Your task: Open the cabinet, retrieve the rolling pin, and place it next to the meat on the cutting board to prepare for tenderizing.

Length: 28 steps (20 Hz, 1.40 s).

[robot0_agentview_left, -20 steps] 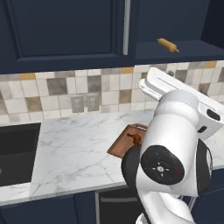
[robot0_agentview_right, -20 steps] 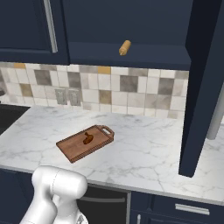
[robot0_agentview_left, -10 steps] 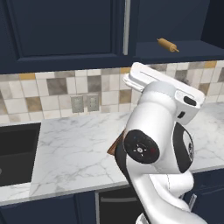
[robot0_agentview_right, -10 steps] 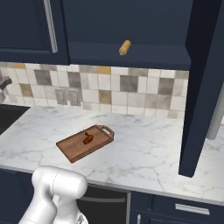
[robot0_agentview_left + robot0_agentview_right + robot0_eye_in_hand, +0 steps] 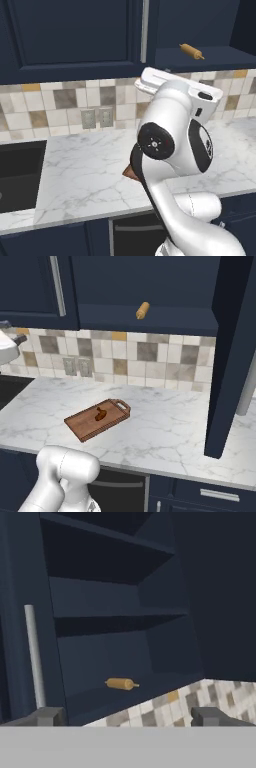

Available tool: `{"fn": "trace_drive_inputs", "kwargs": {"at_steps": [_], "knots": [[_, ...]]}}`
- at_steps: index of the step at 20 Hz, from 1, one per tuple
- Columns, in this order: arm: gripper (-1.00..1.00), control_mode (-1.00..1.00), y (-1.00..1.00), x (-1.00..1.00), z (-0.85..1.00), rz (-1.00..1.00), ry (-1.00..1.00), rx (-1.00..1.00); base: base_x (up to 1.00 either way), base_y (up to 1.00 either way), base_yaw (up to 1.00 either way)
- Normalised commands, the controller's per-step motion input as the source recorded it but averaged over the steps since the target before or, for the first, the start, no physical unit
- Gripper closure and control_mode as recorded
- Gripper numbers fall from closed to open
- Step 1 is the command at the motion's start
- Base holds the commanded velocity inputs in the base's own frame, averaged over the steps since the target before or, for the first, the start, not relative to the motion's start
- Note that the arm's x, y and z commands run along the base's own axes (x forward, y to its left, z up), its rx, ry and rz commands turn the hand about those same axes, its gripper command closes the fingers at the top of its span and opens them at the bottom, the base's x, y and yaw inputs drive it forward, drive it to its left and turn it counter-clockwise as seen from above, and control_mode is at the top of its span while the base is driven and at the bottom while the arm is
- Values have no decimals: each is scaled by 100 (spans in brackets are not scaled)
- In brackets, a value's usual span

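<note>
A: Starting at the left of the right base view, what do we have?

B: We see the closed left door of the wide dark navy wall cabinet [image 5: 30, 286], with its long vertical silver bar handle [image 5: 58, 285]. Right of it the cabinet stands open, and the small slim light tan wooden rolling pin [image 5: 143, 310] lies on the lowest shelf [image 5: 165, 318]. Further right, the open navy door [image 5: 232, 351] hangs edge-on towards us.

A: And below, on the desk?

B: On the white marbled desk [image 5: 165, 431] lies the rectangular reddish-brown wooden cutting board [image 5: 95, 421], its thin arched handle pointing right and back towards the tiled wall. The small reddish-brown drumstick-shaped meat [image 5: 100, 415] rests on the board, near its middle. The rolling pin is well apart from both, up on the shelf.

A: What do we get from the left base view?

B: A dark sink [image 5: 17, 172] is sunk in the desk at the left. The white arm [image 5: 175, 135] hides most of the board; we make out just a brown corner beside it. The rolling pin [image 5: 192, 51] shows up at the upper right.

A: The pincer?

B: In the hand view the pincer [image 5: 129, 716] is spread wide, one fingertip [image 5: 45, 716] at the left and the other at the right, with nothing between them. It points at the open shelves, where the rolling pin [image 5: 121, 684] lies, away from the tips. The silver handle [image 5: 34, 657] stands at the left.
</note>
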Motion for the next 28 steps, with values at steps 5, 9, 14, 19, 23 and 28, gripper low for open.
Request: {"fn": "trace_drive_inputs", "kwargs": {"at_steps": [5, 9, 14, 19, 23, 28], "knots": [[-100, -100, -1, 36, 0, 0, 0, 0, 0, 0, 0], [-100, -100, 0, 49, 0, 1, 0, 0, 0, 0, 0], [-100, -100, 0, 50, 0, 1, 0, 0, 0, 0, 0], [-100, -100, 1, 48, 0, 1, 0, 0, 0, 0, 0], [-100, -100, 3, 46, 0, 2, 0, 0, 0, 0, 0], [-100, -100, 11, 43, 0, 4, 0, 0, 0, 0, 0]]}}
